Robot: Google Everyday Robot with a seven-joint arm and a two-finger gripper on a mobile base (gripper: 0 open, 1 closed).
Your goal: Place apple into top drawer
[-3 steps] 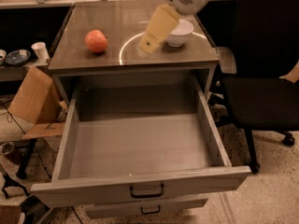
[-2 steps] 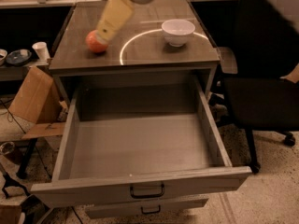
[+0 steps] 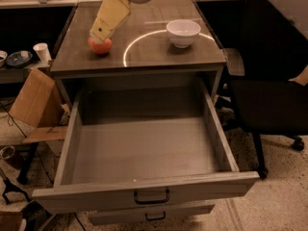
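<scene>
The red-orange apple (image 3: pixel 100 47) sits on the cabinet top (image 3: pixel 144 52) near its left edge. My gripper (image 3: pixel 99 34) reaches down from the top of the view and sits right over the apple, covering its upper part. The top drawer (image 3: pixel 144 148) is pulled wide open below the cabinet top; its inside is bare, and its flat front panel carries a small dark handle (image 3: pixel 151 197).
A white bowl (image 3: pixel 183 32) stands on the right of the cabinet top. The lower drawer (image 3: pixel 154 214) shows under the open one. A black office chair (image 3: pixel 274 81) stands at the right. A cardboard piece (image 3: pixel 36 100) and a paper cup (image 3: pixel 42 52) are at the left.
My gripper has swung from beside the white bowl leftward across the cabinet top and now sits directly over the apple. The apple, bowl and drawer have not moved.
</scene>
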